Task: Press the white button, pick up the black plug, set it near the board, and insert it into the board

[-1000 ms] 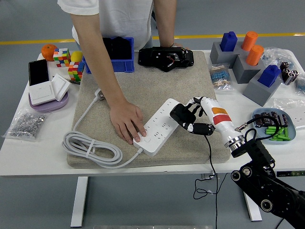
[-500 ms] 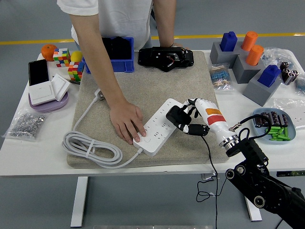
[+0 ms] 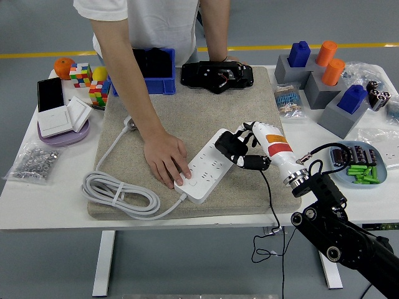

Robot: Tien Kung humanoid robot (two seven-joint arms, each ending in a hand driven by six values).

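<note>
A white power strip [image 3: 209,167] lies aslant on the beige mat [image 3: 187,118], its white cable [image 3: 118,193] coiled at the left. My right hand [image 3: 244,149] is shut on the black plug [image 3: 227,144] and holds it over the strip's far end, touching or just above the sockets. The plug's black cord [image 3: 269,199] hangs down off the table's front edge. A person's hand [image 3: 165,159] rests flat on the mat with its fingers on the strip's near end. My left arm is out of view.
A black device [image 3: 217,76] and a blue bin [image 3: 153,70] sit at the mat's far edge. Grey blocks with blue and orange pegs [image 3: 324,81] stand at the right. A dish of green parts [image 3: 360,167] is near my right arm. Cubes and switches [image 3: 68,106] lie at the left.
My right hand has moved left with the black plug, from beside the strip's far end to over it. The person's hand has stayed on the strip.
</note>
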